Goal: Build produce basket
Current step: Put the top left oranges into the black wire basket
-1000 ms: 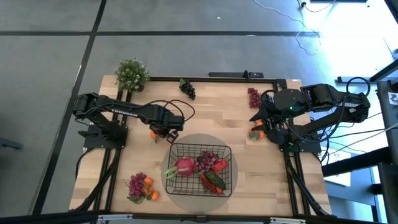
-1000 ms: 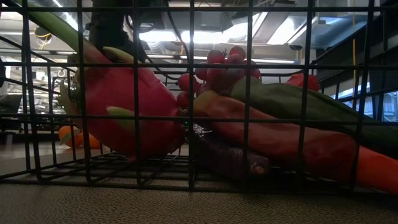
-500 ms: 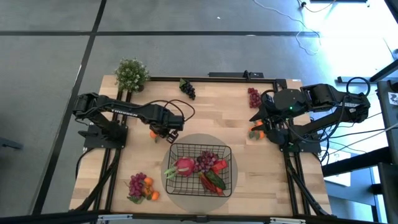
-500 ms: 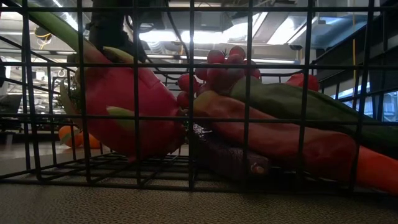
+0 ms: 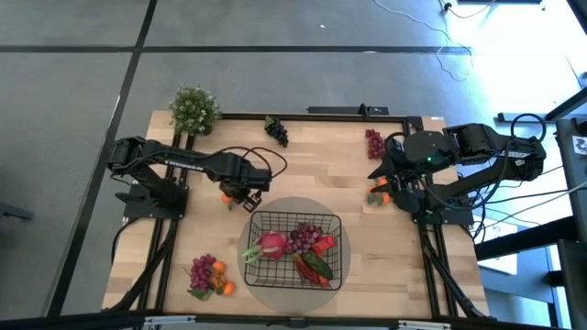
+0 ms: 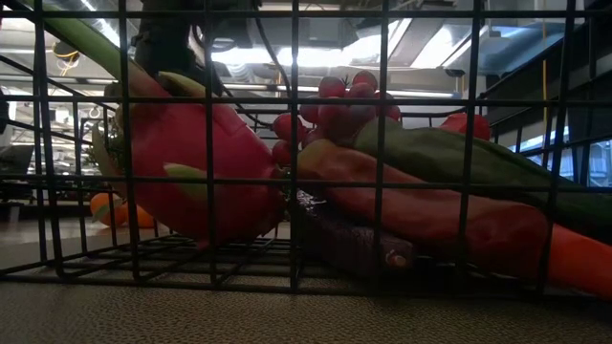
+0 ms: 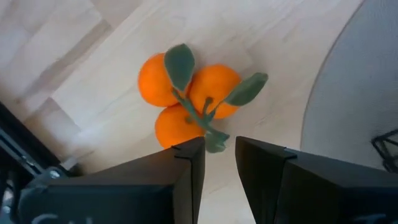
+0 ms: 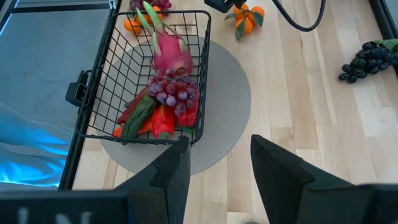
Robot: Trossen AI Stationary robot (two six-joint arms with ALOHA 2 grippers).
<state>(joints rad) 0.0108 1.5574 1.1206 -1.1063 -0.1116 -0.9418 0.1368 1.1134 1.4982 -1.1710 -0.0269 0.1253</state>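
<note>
High view: the black wire-mesh basket (image 5: pixel 294 248) is seen on a round grey mat (image 5: pixel 295 291) near the front edge of the wooden table (image 5: pixel 321 156), already loaded with a pink dragon fruit (image 5: pixel 271 244), a red grape bunch (image 5: pixel 304 237), red peppers (image 5: pixel 323 244) and a green cucumber (image 5: pixel 316 266). The left gripper (image 5: pixel 244 194) is held low over the table just behind the basket's far left corner, beside a cluster of three oranges (image 7: pixel 186 96) with green leaves. In the left wrist view its fingers (image 7: pixel 186 180) are seen parted by a narrow gap, with the orange stem just ahead of the tips and nothing gripped. The right gripper (image 5: pixel 385 188) is parked at the right edge of the table, near an orange piece of produce (image 5: pixel 379 196) and a second red grape bunch (image 5: pixel 375 143); its fingers (image 8: pixel 173 177) are seen apart and empty in the right wrist view. A black grape bunch (image 5: pixel 277 131) is left at the far edge, a potted plant (image 5: pixel 193 110) at the far left corner, and a small heap of purple grapes and oranges (image 5: pixel 209 275) at the front left.
</note>
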